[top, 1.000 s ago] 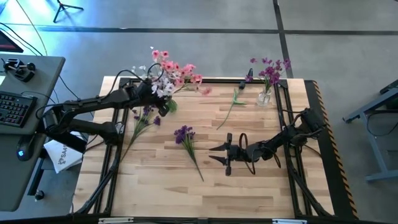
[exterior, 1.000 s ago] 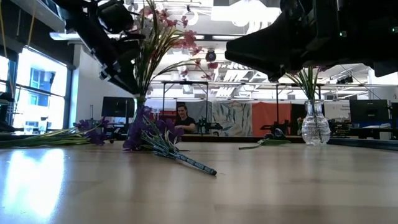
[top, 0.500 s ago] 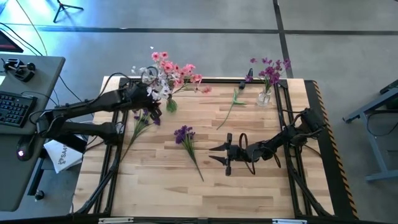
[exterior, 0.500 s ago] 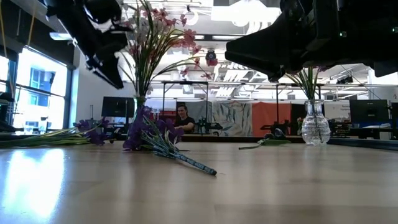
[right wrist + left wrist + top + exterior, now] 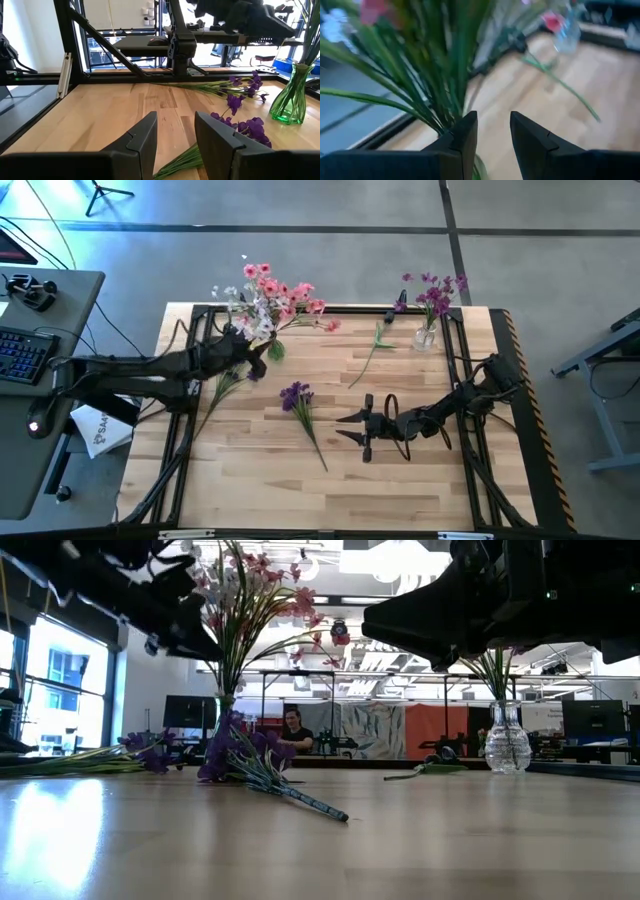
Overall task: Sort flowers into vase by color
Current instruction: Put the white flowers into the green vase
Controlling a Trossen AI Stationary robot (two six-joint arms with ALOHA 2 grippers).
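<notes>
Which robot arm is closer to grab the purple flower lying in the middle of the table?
Probably the right. The right gripper hangs open just beside the purple flower, facing it. The left gripper is open too, but up by the green vase.

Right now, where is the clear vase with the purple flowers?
In the high view, the clear vase stands at the table's far right corner, beside a loose green stem.

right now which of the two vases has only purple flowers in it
The clear glass vase at the table's far right corner: it holds only purple sprigs. The green vase at far left, beside the left gripper, holds pink and white ones.
</notes>
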